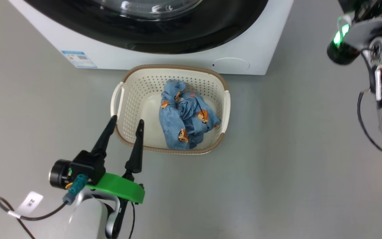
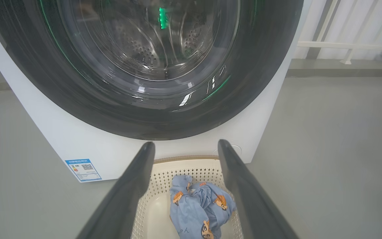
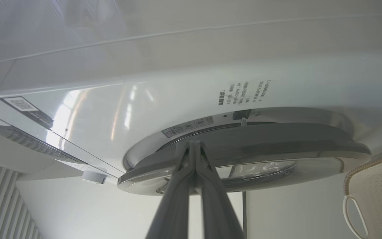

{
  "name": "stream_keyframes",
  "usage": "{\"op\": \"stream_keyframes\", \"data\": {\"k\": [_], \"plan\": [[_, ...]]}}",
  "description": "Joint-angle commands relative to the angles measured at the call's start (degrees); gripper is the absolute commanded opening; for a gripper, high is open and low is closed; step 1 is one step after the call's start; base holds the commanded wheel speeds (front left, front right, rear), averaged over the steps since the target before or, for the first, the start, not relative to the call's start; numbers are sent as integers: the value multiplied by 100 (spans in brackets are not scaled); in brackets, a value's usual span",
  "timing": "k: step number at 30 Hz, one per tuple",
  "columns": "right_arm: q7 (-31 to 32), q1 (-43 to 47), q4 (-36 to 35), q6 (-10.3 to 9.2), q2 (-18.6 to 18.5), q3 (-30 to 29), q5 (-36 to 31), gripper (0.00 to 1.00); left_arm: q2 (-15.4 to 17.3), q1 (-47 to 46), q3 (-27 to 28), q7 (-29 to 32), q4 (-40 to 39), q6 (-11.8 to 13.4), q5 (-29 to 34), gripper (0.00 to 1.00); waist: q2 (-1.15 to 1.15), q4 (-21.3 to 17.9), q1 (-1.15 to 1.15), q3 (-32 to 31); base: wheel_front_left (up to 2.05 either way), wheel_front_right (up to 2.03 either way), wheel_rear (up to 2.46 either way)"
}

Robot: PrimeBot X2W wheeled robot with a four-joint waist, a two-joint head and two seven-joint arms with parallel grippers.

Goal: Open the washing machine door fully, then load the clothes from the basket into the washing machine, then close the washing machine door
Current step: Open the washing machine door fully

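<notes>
R gripper (image 3: 195,146) pinched shut, holding nothing, tips at door (image 3: 244,139) edge; door looks near shut. L gripper (image 1: 127,119) wide open, empty, over basket (image 1: 174,67) rim. Clothes (image 1: 186,116) inside basket, just in front of washer (image 1: 111,56). Risk: thin tips slip off glossy rim, door stays shut.

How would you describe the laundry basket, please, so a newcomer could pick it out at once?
Find the white washing machine with its black-rimmed round door. On the grey floor directly before it sits the basket: cream perforated plastic, brown woven-look rim, white side handles, holding a crumpled light blue garment.
</notes>
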Motion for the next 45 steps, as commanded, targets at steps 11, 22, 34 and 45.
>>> {"op": "stream_keyframes", "data": {"k": [11,22,34,45], "plan": [[-253,-1106,671,43,8,311,-400,0,93,-331,-248,-37,-205,102,-332,100,0,432,0,267,0,0,0],[-343,-1603,1252,43,-185,649,-839,0,93,-524,-667,-37,-281,226,-597,100,0,817,0,450,0,0,0],[-369,-1745,1446,43,-317,829,-1112,0,93,-582,-984,-37,-355,335,-744,100,0,1050,0,521,0,0,0],[-56,-1721,1472,43,-317,1051,-1376,0,93,-614,-1072,-37,-345,393,-801,100,0,1089,0,587,0,0,0]]}}
